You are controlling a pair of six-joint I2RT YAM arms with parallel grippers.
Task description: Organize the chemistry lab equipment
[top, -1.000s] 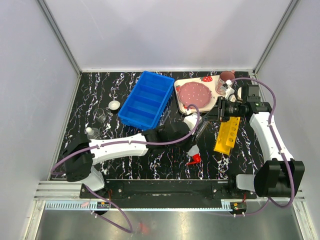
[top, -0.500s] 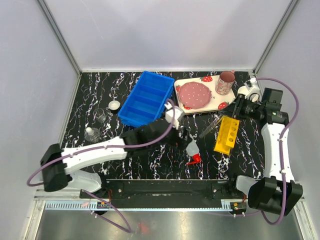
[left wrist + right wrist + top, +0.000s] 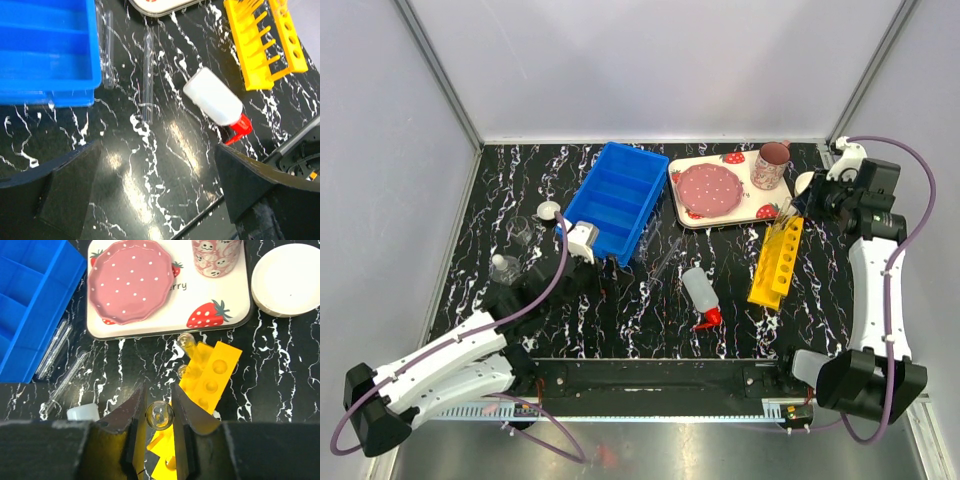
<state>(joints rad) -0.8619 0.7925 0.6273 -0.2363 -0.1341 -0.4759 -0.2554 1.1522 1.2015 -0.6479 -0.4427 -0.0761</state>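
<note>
I hold the left arm (image 3: 450, 355) stretched low from its base, left gripper (image 3: 157, 150) spread wide; the right arm (image 3: 875, 280) rears along the right edge, right gripper (image 3: 159, 400) clamped on a tube (image 3: 160, 416).

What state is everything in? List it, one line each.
Left gripper: open, empty.
Right gripper: shut on thin clear tube.
Squeeze bottle: lying on its side, red nozzle on.
Blue bin: empty.
Loose tubes: lying flat beside the bin.
Pink mug: upright on tray.
Yellow rack: holds two tubes.
</note>
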